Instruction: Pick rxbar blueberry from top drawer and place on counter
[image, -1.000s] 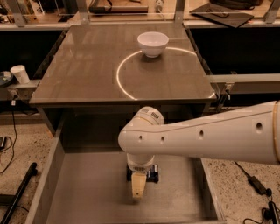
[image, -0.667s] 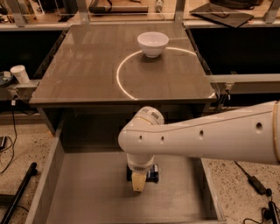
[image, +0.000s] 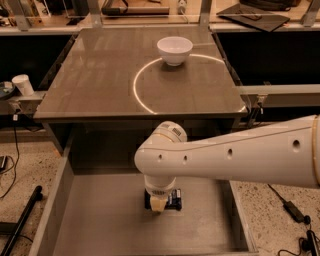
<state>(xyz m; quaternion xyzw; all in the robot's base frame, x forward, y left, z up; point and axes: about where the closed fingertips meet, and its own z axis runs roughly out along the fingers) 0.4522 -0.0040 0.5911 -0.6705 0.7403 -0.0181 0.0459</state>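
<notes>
We hold the gripper down at the bar in the open drawer.

Nearest us, the drawer (image: 100, 225) stands pulled out. Our gripper (image: 159, 204) points straight down at its floor, its cream tip overlapping the near-left part of the bar (image: 174, 198); we cannot tell whether it is open or clamped. The white arm (image: 235, 157) reaches in from the right, nearly level, and bends down at the wrist over the drawer's middle. A second ago the tip showed further toward us; now it sits tighter against the bar, which has not shifted. The bar lies flat on the drawer floor, dark blue with pale lettering, partly hidden under the wrist. Beyond, the counter (image: 100, 75) carries a white bowl (image: 174, 50) at the far side of its bright arc (image: 137, 85).
</notes>
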